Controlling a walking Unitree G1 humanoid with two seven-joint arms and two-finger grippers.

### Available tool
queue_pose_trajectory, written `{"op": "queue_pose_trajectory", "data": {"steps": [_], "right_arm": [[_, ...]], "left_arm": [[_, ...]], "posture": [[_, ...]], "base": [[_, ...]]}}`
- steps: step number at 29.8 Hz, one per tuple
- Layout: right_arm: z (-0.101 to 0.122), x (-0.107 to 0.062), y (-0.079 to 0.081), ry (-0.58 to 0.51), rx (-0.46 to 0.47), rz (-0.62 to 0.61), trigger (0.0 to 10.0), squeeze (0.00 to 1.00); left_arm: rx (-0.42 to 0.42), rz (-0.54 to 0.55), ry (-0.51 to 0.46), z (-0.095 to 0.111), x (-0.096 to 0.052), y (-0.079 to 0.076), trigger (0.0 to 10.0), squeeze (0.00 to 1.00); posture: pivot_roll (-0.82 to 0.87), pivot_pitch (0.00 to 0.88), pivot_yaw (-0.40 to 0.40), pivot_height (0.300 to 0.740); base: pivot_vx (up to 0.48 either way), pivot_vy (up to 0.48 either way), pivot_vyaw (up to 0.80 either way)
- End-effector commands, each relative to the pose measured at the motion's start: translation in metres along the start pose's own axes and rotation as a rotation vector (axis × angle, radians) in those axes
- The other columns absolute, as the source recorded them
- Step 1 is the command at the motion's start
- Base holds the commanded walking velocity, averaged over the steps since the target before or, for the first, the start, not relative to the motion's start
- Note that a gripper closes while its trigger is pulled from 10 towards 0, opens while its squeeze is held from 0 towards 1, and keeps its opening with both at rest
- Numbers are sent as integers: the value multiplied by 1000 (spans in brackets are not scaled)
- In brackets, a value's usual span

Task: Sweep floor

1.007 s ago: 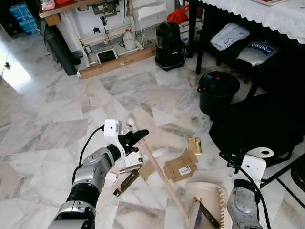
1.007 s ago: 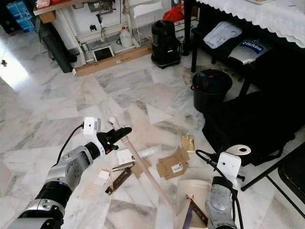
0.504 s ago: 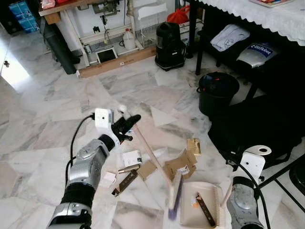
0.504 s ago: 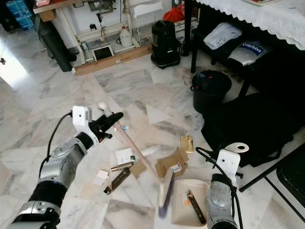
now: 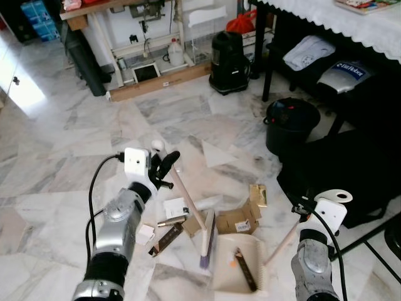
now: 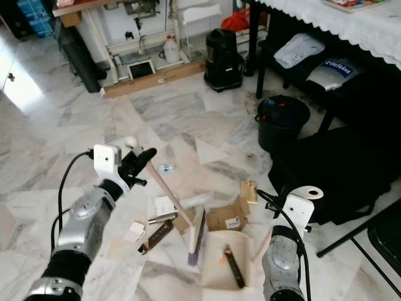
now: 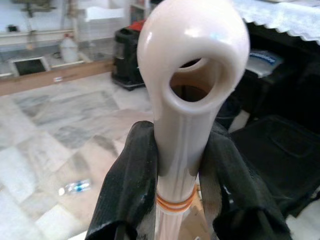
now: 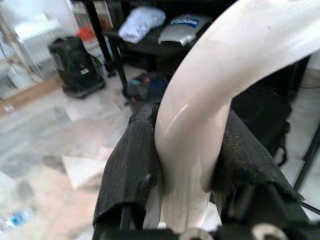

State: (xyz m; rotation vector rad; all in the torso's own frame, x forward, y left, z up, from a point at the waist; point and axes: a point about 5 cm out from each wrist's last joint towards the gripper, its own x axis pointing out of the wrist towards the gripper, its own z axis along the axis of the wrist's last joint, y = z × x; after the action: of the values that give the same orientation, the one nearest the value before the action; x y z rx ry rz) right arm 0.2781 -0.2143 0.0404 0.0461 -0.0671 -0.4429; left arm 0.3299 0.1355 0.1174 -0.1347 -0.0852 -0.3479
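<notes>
Marble floor (image 5: 62, 157) spreads underfoot, littered with cardboard scraps (image 5: 235, 221). Nearest, the right gripper (image 8: 182, 165) has its jaws pinched on the cream dustpan (image 5: 238, 271) handle, the pan lying on the floor with bits inside. Just beside it the broom (image 5: 188, 204) slants down to its bristles, the left gripper (image 7: 175, 180) clamped around its looped top. Farther off stand a black bucket (image 5: 292, 120) and a vacuum cleaner (image 5: 229, 53).

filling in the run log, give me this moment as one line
left hand: shut on broom handle | right hand: shut on dustpan handle | broom head: beside dustpan | litter: cardboard scraps on floor
</notes>
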Motion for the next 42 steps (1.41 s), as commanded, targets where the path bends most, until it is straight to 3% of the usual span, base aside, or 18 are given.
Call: {"op": "queue_pose_trajectory", "data": {"steps": [1,8,12,21,24,29,42], "right_arm": [[18,6,0,-98,39,-2,10000,0],[39,11,-4,-180,91,2,10000,0],[46,13,-6,-202,74,13,10000,0],[61,14,2,-235,113,56,10000,0],[64,12,8,-240,117,80,10000,0],[67,9,9,-236,117,105,10000,0],[71,10,10,-231,101,132,10000,0]], "left_arm": [[37,34,-55,7,1,3,10000,0],[125,108,-93,10,0,9,10000,0],[167,84,-113,12,2,2,10000,0],[202,84,-158,20,7,-2,10000,0],[263,91,-165,19,6,-2,10000,0],[255,88,-157,12,2,-7,10000,0],[214,160,-149,6,2,-3,10000,0]], "posture": [[-125,0,72,740],[-125,0,56,740],[-110,0,45,740],[-128,0,62,740],[-134,0,64,740],[-131,0,60,740],[-144,0,48,740]], "base": [[0,0,0],[0,0,0],[0,0,0],[0,0,0],[0,0,0],[0,0,685],[0,0,800]]}}
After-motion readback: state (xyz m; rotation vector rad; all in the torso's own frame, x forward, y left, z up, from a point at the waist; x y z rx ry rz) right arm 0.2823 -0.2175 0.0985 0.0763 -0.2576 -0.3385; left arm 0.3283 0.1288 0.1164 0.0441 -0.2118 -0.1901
